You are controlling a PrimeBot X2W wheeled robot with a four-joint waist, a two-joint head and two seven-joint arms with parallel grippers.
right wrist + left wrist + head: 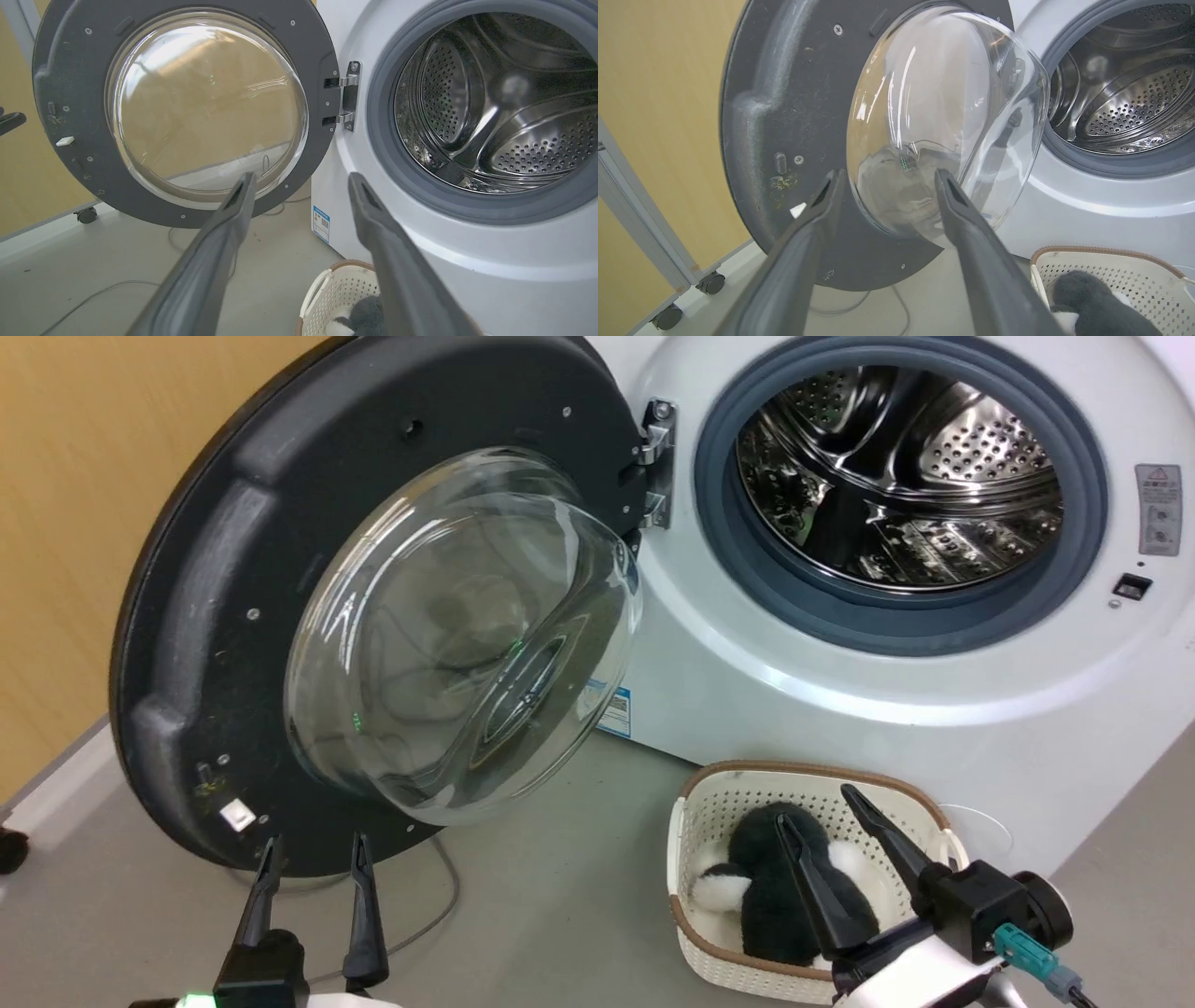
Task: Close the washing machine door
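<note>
You face the washing machine [840, 709], its drum mouth uncovered. The washing machine door [205, 616] stands swung wide open on its hinge at the machine's left side, glass bowl toward you. A cream basket [686, 821] sits on the floor just before the machine. Your left hand [315, 845] hovers near the door's lower rim, fingers parted and holding nothing. Your right hand [814, 806] hangs over the basket, fingers parted and empty, above a black-and-white plush toy [752, 896].
</note>
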